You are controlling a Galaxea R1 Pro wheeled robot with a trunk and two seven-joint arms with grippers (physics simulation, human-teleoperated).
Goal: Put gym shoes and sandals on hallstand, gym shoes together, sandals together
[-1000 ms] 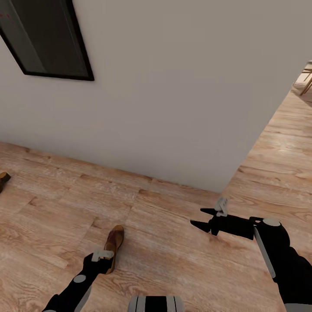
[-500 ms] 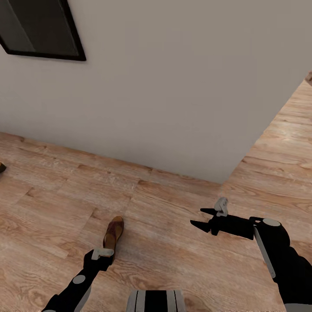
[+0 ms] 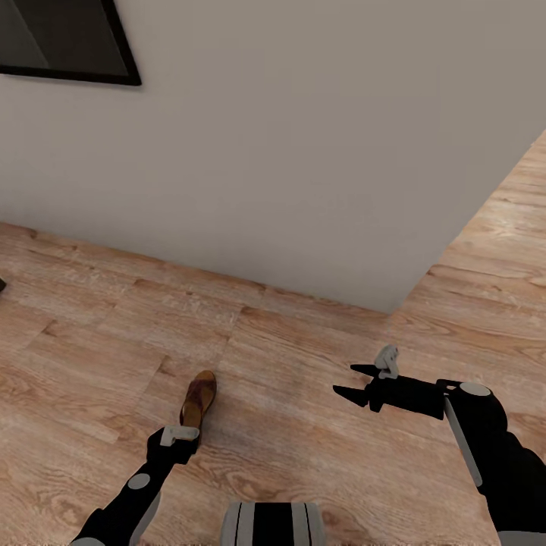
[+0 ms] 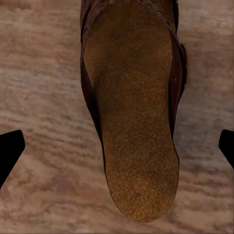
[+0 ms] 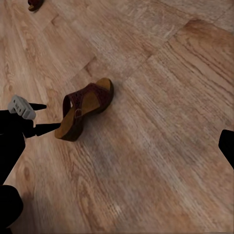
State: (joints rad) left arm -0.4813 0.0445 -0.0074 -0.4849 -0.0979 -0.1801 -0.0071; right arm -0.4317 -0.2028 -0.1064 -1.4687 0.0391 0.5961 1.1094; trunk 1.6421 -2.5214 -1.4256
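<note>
While the head camera has tilted down slightly, the sandal (image 3: pixel 198 398) stays flat on the corridor floor (image 3: pixel 303 425).

Head view: left gripper (image 3: pixel 182 444) poised over its heel; right gripper (image 3: pixel 347 381) held open, well apart.
Left wrist view: spread fingertips (image 4: pixel 9 148) straddle the sandal's heel, untouched.
Right wrist view: left gripper beside the heel.

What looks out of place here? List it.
One brown sandal lies alone on the wood floor, well off any rack. The open left gripper hangs at its heel end. A second shoe-like item sits far off by itself, too small to identify. Nothing looks damaged or spilled.
</note>
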